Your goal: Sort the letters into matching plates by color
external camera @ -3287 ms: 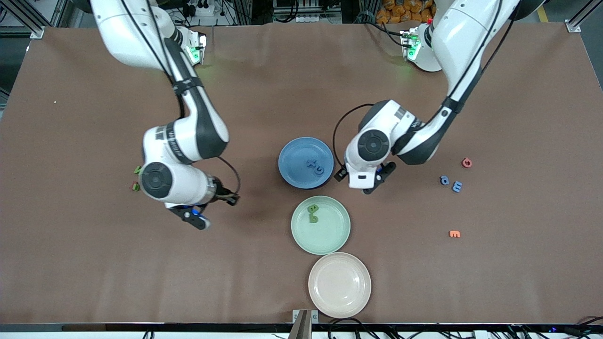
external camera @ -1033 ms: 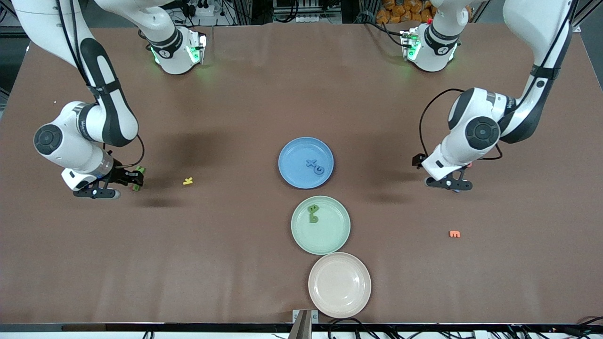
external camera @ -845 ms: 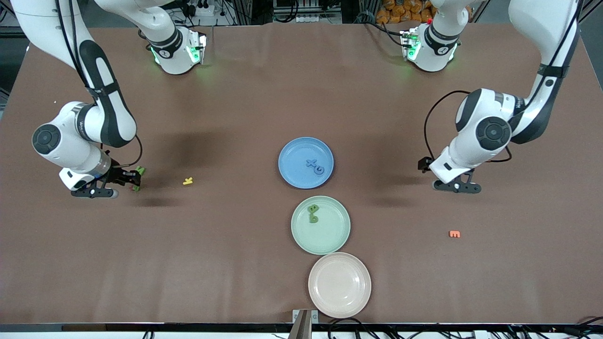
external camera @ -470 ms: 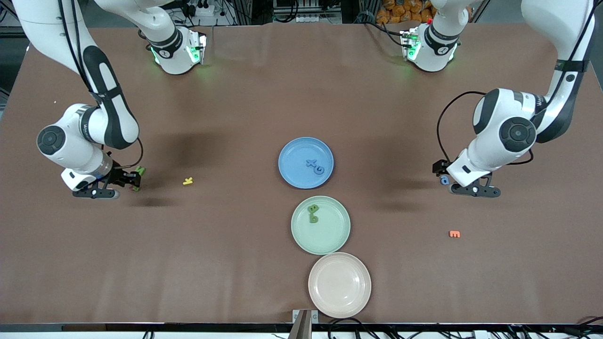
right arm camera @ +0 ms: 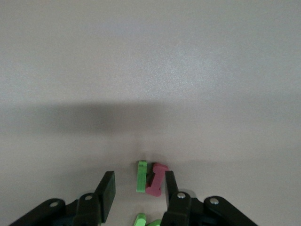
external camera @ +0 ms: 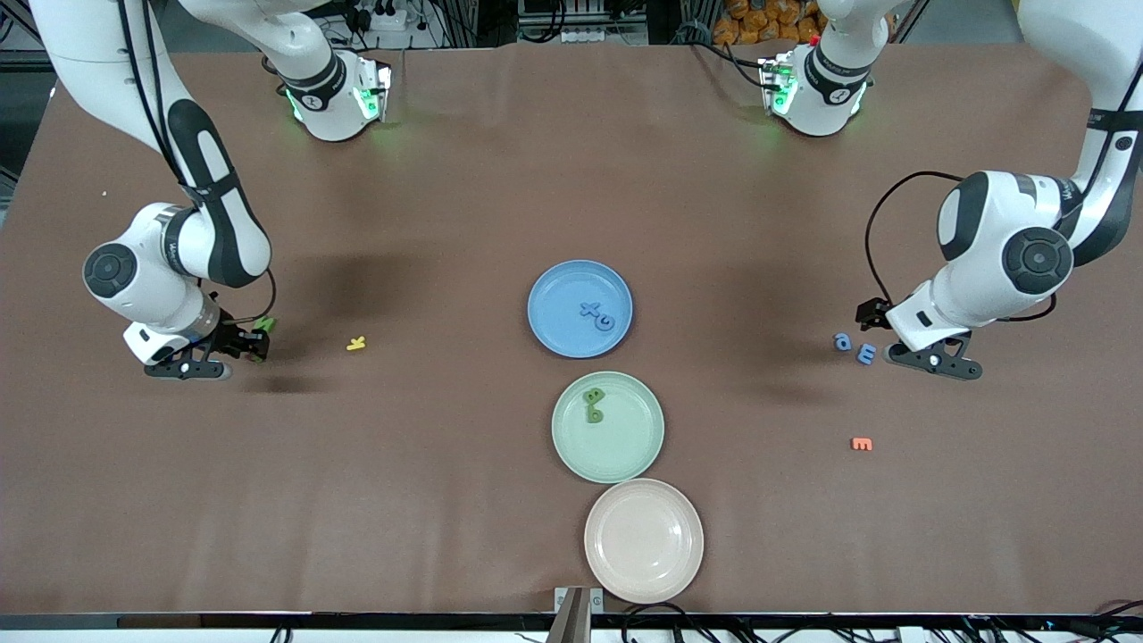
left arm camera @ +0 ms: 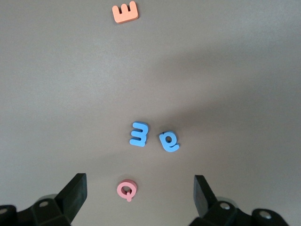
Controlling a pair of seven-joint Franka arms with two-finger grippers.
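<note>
The blue plate [external camera: 552, 290] holds two blue letters [external camera: 596, 315]. Nearer the camera, the green plate [external camera: 625, 451] holds two green letters [external camera: 593, 404]. Two more blue letters [external camera: 855, 347] [left arm camera: 139, 134] lie on the table toward the left arm's end. My left gripper [external camera: 900, 339] [left arm camera: 140, 195] hangs open over a pink-red Q [left arm camera: 127, 190] beside them. My right gripper [external camera: 219, 354] [right arm camera: 138, 190] is down at the table, open, its jaws astride a green letter [right arm camera: 142, 177] [external camera: 262, 326] standing on edge and a red letter [right arm camera: 156, 179]. One finger [right arm camera: 170, 187] is against the red one. Another green letter [right arm camera: 143, 220] lies under the hand.
A yellow letter [external camera: 356, 343] lies between the right gripper and the blue plate. An orange letter [external camera: 862, 443] [left arm camera: 125, 12] lies nearer the camera than the blue pair. A beige-pink plate [external camera: 644, 540] sits by the front edge.
The left arm has swung toward its end of the table, uncovering the two blue letters. The right gripper has come down by the green letter, its jaws a little narrower.
</note>
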